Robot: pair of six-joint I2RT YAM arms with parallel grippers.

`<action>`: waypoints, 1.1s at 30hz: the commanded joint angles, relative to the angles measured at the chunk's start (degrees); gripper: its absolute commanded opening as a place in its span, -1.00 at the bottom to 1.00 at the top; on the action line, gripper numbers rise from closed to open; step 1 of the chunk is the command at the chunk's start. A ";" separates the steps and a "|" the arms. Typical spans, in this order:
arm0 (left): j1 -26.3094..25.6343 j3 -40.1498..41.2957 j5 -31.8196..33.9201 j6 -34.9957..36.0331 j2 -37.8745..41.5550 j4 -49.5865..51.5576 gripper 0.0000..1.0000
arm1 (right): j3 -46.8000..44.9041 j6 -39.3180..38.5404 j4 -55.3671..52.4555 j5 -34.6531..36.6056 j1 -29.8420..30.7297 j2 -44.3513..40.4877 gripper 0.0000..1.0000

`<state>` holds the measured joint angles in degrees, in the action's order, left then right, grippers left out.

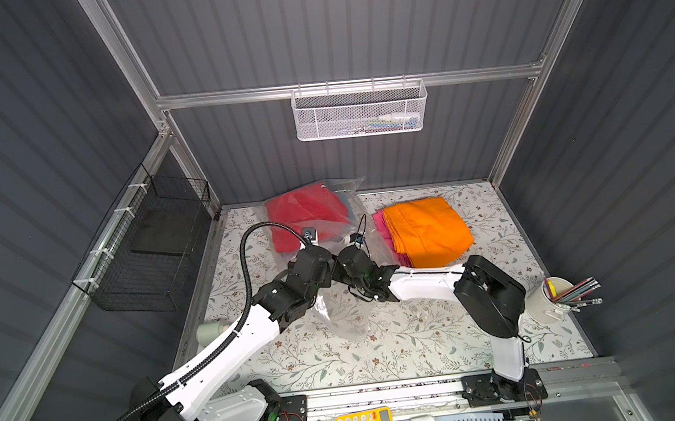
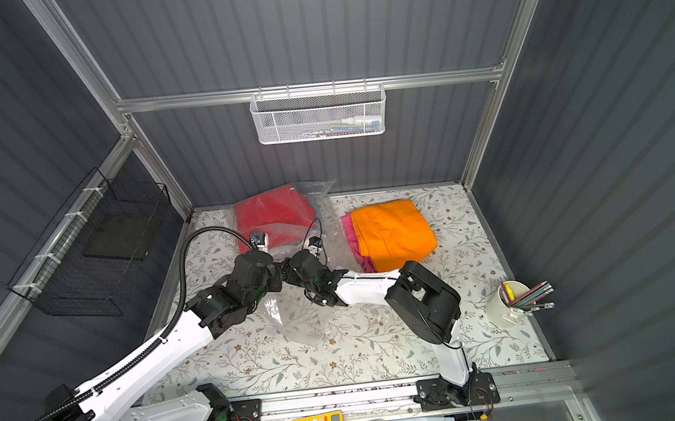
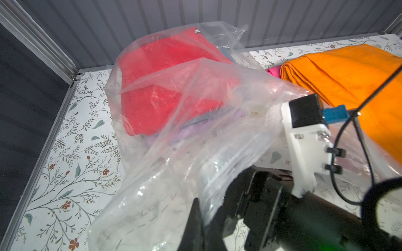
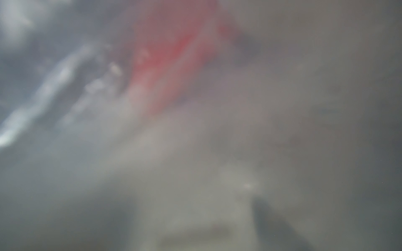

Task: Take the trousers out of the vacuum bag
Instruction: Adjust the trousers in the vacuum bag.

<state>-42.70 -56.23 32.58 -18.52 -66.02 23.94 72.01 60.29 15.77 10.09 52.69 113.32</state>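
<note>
I have the vacuum bag (image 1: 348, 323) lying crumpled across the floral table top (image 1: 402, 351), one end against the back wall and the loose end drawn toward the two arms; in both top views the red trousers (image 1: 303, 214) sit inside it, at the back of the table toward the left. The left wrist view gives me more: under the red pair, through the film, a lilac pair (image 3: 171, 135) and a sliver of light blue denim (image 3: 225, 53); all three are inside the bag. The orange trousers (image 1: 427, 228) lie folded outside the bag, just to its right; they rest on the hot pink trousers (image 1: 381, 224), of which only an edge shows.

The left gripper (image 3: 195, 219) is closed tight; the bag's film appears pinched in it and raised off the table. The right gripper (image 3: 221, 171) is just beside it, pushed in under the film; its jaws stand wide apart, and I cannot make out anything between them. The right wrist view is fogged by plastic close against the lens; only a red smear comes through.

A white mesh basket (image 1: 360, 111) hangs on the back rail; a black wire basket (image 1: 152, 252) hangs on the left wall; a white cup of pencils (image 1: 552, 297) stands near the table's right edge, well apart from the clothes.
</note>
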 commanded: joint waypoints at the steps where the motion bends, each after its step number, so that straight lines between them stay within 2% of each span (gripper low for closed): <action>1: 1.96 0.21 1.09 1.44 -0.03 -2.46 -1.00 | 2.14 -1.00 -2.58 0.28 -3.74 2.11 0.66; 5: 3.97 1.29 -0.25 1.11 -1.03 -3.12 -1.00 | 1.12 -2.35 -1.92 -0.62 -7.16 1.09 0.66; 9: 5.80 1.65 -1.29 1.30 -2.45 -5.27 -1.00 | -0.43 -3.38 -2.08 -1.07 -7.13 -1.16 0.66; 18: 9.96 -0.72 -5.10 2.46 -6.43 -8.63 -1.00 | -5.92 -0.77 -2.06 1.51 -0.71 -6.83 0.65; 25: 12.87 -0.84 -7.91 2.18 -6.84 -9.81 -1.00 | -0.14 -0.92 -4.65 -0.32 0.31 -0.47 0.65; 33: 13.34 -2.12 -9.63 2.26 -7.28 -10.24 -1.00 | 8.36 -2.19 -7.48 -0.11 -1.40 6.53 0.66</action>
<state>-29.89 -56.14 23.75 -17.06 -72.90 15.27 77.38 58.92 10.50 9.47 52.47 118.43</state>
